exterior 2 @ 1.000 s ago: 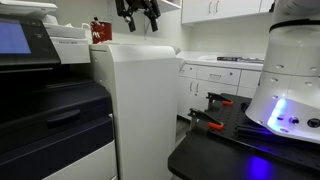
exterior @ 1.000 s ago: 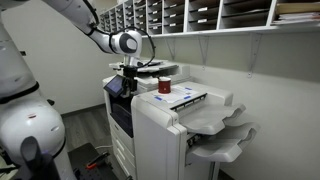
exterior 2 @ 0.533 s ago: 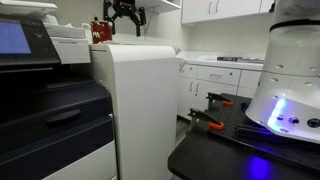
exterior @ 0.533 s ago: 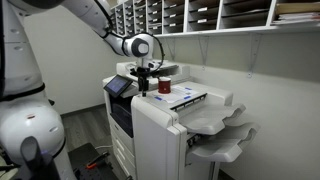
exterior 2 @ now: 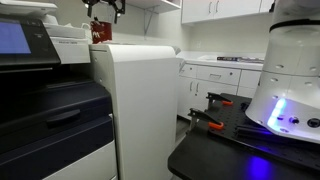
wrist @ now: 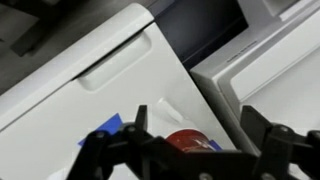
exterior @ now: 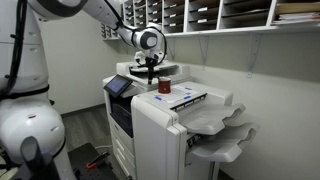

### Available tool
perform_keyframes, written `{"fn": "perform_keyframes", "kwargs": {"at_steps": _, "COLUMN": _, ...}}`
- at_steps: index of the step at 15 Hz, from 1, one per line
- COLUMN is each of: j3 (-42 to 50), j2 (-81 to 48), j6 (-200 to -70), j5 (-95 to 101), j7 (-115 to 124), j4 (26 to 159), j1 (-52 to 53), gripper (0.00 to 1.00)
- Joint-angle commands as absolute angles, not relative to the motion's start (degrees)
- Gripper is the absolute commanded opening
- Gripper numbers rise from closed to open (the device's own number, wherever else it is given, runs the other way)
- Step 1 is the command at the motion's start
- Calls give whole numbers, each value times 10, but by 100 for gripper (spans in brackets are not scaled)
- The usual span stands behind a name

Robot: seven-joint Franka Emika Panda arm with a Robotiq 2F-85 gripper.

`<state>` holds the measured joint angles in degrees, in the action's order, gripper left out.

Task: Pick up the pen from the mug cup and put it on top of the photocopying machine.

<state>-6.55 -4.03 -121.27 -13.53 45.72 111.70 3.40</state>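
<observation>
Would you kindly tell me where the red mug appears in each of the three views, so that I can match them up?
Exterior view: red mug at the centre, on top of the photocopying machine, below the gripper.
Exterior view: red mug upper left, on the machine's top.
Wrist view: red mug bottom centre, between the fingers.
Shared landmark: the white photocopying machine.

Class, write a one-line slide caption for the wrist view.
Open hand hovers above the red mug on the white copier.
</observation>
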Motion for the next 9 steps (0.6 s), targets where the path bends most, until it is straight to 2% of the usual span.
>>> {"fn": "perform_keyframes", "kwargs": {"at_steps": 1, "j3": -54, "j2": -47, "j6": -1219, "j5": -134, "j7": 508, "j4": 1091, "j1": 45, "gripper": 100}}
{"fn": "perform_keyframes", "kwargs": {"at_steps": 9, "j3": -29, "j2": -108, "j6": -1190, "j5": -123, "j7": 500, "j4": 1001, "j1": 41, "gripper": 100}}
